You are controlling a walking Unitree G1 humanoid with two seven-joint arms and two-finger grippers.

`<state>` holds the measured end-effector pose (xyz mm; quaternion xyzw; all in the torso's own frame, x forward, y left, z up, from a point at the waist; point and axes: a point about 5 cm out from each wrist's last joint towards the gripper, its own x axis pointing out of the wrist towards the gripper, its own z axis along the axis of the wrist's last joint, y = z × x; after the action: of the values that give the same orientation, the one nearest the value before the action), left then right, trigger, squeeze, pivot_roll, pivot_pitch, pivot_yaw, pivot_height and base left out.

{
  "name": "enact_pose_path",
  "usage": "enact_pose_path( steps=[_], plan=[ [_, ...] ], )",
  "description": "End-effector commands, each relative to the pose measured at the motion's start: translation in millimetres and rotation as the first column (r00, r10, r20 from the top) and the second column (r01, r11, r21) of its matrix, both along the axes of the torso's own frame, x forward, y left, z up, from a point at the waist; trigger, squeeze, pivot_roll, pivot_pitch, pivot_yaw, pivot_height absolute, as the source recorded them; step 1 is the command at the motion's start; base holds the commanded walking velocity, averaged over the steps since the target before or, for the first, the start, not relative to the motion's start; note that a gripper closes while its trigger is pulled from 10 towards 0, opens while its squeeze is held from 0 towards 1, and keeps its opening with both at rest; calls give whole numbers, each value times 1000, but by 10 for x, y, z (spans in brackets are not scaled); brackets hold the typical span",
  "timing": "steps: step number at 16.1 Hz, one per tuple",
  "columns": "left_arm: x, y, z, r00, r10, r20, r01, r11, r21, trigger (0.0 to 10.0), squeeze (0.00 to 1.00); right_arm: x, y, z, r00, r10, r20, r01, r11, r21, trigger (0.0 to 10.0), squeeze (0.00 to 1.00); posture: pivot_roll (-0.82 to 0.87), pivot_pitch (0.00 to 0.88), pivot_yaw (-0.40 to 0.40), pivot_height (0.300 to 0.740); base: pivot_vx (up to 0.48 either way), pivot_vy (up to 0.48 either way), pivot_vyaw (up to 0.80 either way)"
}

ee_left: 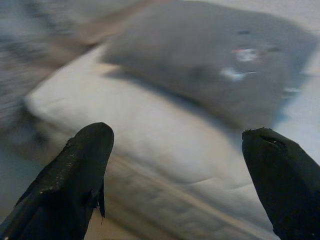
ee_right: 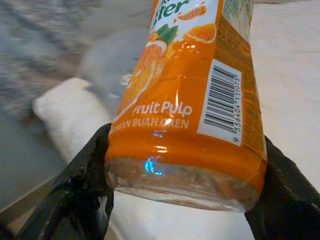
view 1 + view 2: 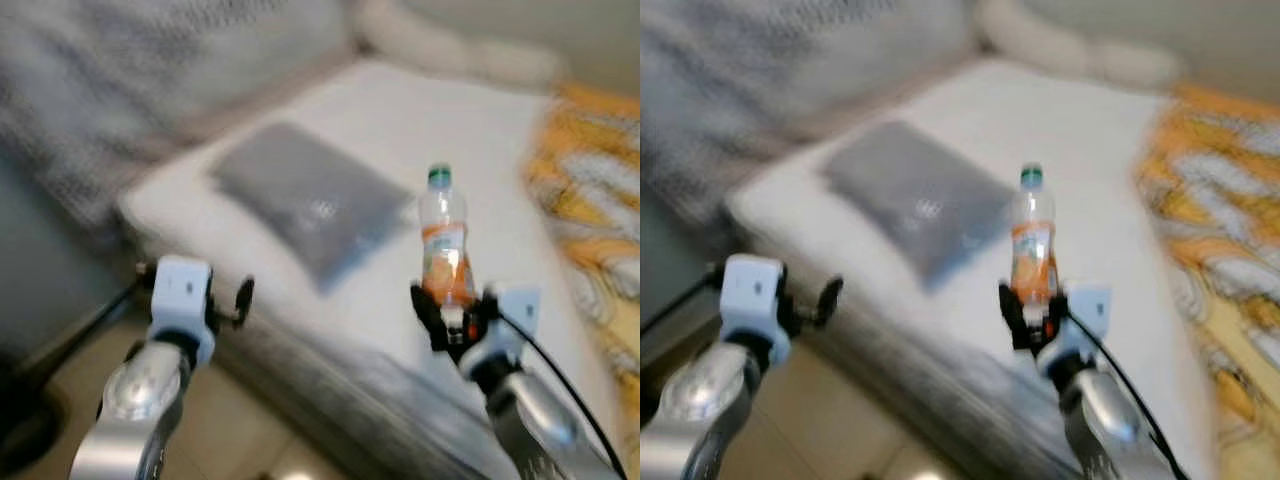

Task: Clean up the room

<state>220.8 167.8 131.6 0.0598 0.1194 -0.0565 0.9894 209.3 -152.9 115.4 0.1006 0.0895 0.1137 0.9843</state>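
Bottle [image 3: 444,240] upright, green cap topmost

Both head views are smeared by motion blur: the gray cushion [image 3: 310,205], the white mattress [image 3: 420,130] and the orange blanket [image 3: 590,220] at the right edge have soft, streaked outlines, worst in the upper left of the frame. Light is even and fairly bright, with the white mattress near washed out in the middle. The silver arms at the bottom carry small bright highlights. The right wrist view is sharpest on the bottle [image 2: 192,95], whose label text reads clearly (a small blue glint sits near its base), while everything behind it is blurred. The left wrist view is dimmer and soft throughout, with a faint shadow under the cushion.
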Motion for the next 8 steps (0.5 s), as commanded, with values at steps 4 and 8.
enact_pose_path(
  steps=[4,8],
  plan=[
    [-28,83,-20,998,53,20,-52,998,-31,10000,0,114,-36,35,1000,10,-15,-11,998,-57,10000,0,20,0,40,740,0,0,800],
    [73,68,-44,998,62,16,-62,998,-24,10000,0,94,-127,-34,999,-19,-51,16,998,-63,10000,0,22,0,37,740,0,0,800]
  ],
)
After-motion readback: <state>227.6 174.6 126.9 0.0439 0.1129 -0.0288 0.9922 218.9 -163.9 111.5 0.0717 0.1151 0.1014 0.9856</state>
